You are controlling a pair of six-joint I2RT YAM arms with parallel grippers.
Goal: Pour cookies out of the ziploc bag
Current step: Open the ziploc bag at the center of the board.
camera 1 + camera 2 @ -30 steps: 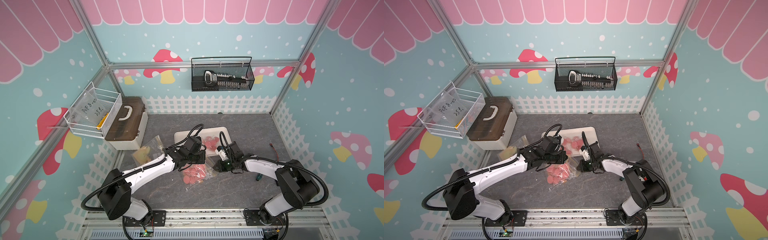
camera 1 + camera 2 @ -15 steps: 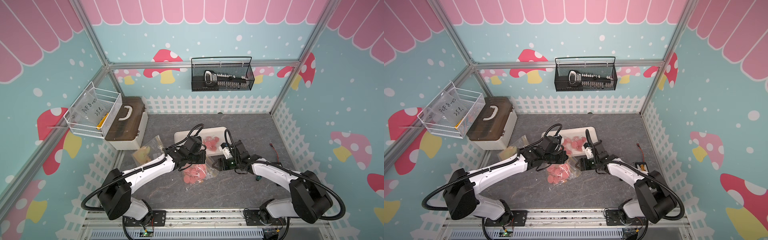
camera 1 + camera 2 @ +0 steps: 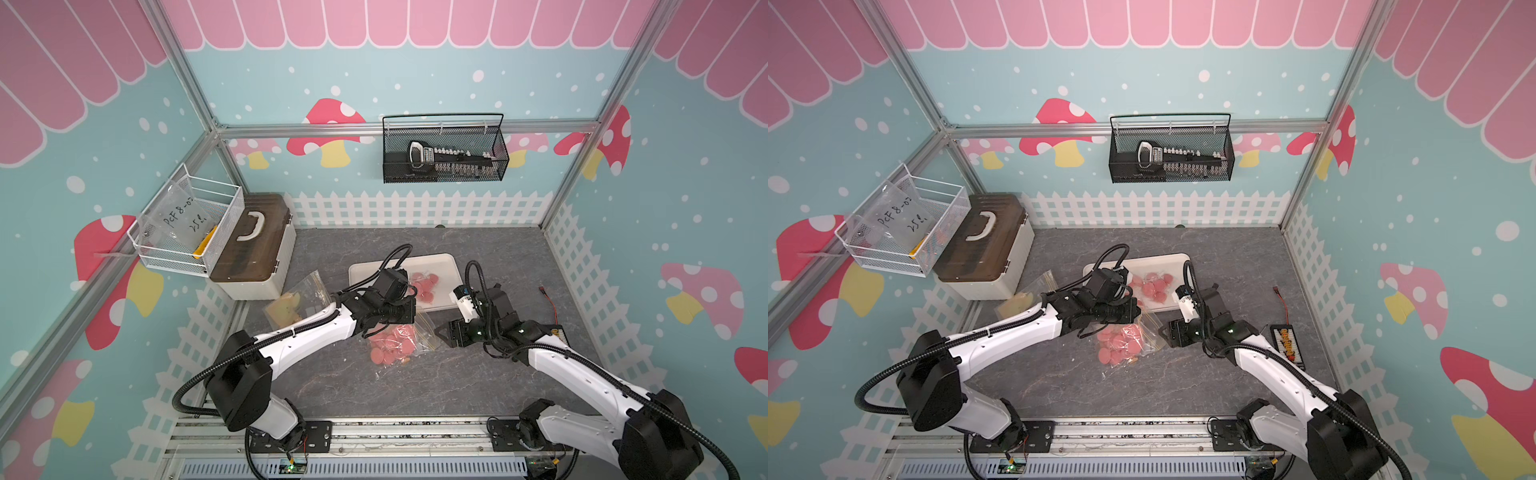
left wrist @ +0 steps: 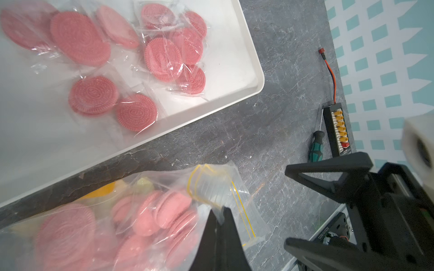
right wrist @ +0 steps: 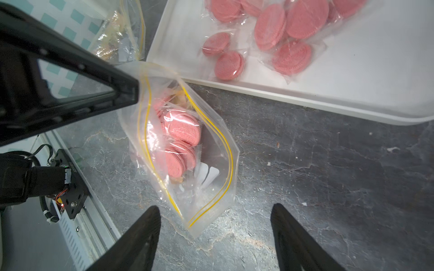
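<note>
Cookies (image 5: 183,131) are flat, round and pink, embossed like sandwich biscuits, several in clear crinkled wrappers. One heap sits inside the clear ziploc bag (image 5: 211,187) with the yellow zip lines. The bag lies on the grey bench (image 3: 415,386) just in front of the white tray (image 4: 258,79). A dozen or so more wrapped cookies lie spread in the tray.

At the far left a second clear bag (image 3: 291,305) with pale tan contents lies apart, by the fence wall. The left fingers (image 4: 212,234) are pressed together on the ziploc bag's film close to its zip line, holding that edge up while the filled end rests on the bench. The bag's mouth gapes toward the right arm.

The right fingers (image 5: 145,230) stand wide apart and hold nothing. The corner of the bag's mouth lies between their tips and seems to touch neither.

The tray's near rim runs close behind the bag. Bare bench spreads to the right and in front of it. Farther right, a green-handled screwdriver (image 4: 315,147) and a black connector board (image 4: 337,126) lie by the side wall.
</note>
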